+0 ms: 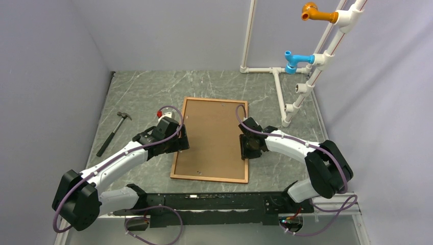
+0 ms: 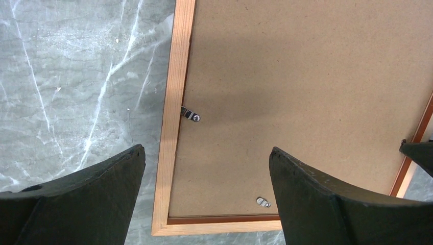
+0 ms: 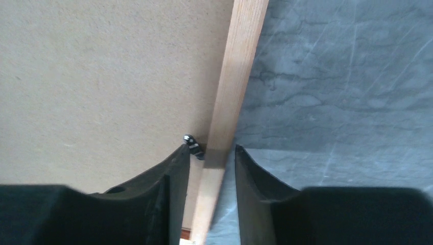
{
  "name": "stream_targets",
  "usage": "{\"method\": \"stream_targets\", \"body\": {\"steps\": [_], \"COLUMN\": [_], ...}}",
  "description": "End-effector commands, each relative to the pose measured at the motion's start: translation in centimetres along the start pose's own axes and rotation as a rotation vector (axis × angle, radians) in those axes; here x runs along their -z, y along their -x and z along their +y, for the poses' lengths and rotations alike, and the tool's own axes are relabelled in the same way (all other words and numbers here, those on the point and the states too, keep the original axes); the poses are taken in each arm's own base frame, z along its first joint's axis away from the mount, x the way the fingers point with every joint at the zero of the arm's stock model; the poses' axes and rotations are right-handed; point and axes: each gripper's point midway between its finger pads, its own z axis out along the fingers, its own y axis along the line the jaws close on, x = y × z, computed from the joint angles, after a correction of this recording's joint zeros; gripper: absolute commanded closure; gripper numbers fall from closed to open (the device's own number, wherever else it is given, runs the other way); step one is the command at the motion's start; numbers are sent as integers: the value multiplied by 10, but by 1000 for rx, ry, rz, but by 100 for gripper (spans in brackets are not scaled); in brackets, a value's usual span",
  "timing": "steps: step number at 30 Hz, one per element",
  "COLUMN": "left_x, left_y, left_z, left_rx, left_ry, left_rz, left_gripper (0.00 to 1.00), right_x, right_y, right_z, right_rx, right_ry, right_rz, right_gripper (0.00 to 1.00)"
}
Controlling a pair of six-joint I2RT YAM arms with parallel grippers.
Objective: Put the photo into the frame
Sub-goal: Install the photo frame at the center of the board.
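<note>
Top external view gives us the frame [image 1: 209, 178] lying back side up in the middle of the counter [image 1: 138, 92], its long sides running away from the arm bases. A brown backing board [image 1: 212, 132] fills its opening. Small metal clips [image 2: 190, 115] sit along the inner edge of the rails, reaching onto the board.

At the right long rail, the right fingers [image 3: 153, 204] are drawn close together and stand astride the wood, one over the board and one over the counter. The board-side finger's tip is just beside a clip [image 3: 193, 145]. A sliver of space shows between that finger and the rail, and we cannot tell whether the pair actually pinches the wood.

At the left long rail, the left fingers [image 2: 102, 194] are spread wide and hold nothing. One hangs over the counter outside the frame, the other over the board, with the rail and a clip between them.

Farther left on the counter, well apart from the frame, lies a hammer [image 1: 113, 133]. A white pipe rack [image 1: 280, 92] stands at the far right corner, carrying a blue fitting [image 1: 296, 61] and an orange one [image 1: 316, 13].
</note>
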Motion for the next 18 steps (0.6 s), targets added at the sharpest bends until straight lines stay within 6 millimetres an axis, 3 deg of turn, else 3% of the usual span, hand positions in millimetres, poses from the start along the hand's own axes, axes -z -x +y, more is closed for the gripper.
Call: {"method": "stream_targets", "body": {"steps": [1,3,5,18], "left_x": [2,2,1,-2], "left_y": [4,4,3,1], "left_z": [0,0,0,-1], "left_rx": [-14,-14,-14,-18], "left_ry": [-9,-8,-10,-8], "left_rz": [-18,-15,-14,1], "left_gripper": [7,7,7,7], "right_x": [14,18,19,-3], "right_y": [7,9,7,-20], "right_z": [-8,-6,-6,-10], "right_rx": [36,37,43,85], "right_ry": [-35,-18,-17,-57], "right_rz": [-50,-62,-57,60], "right_gripper": [51,43,41,44]}}
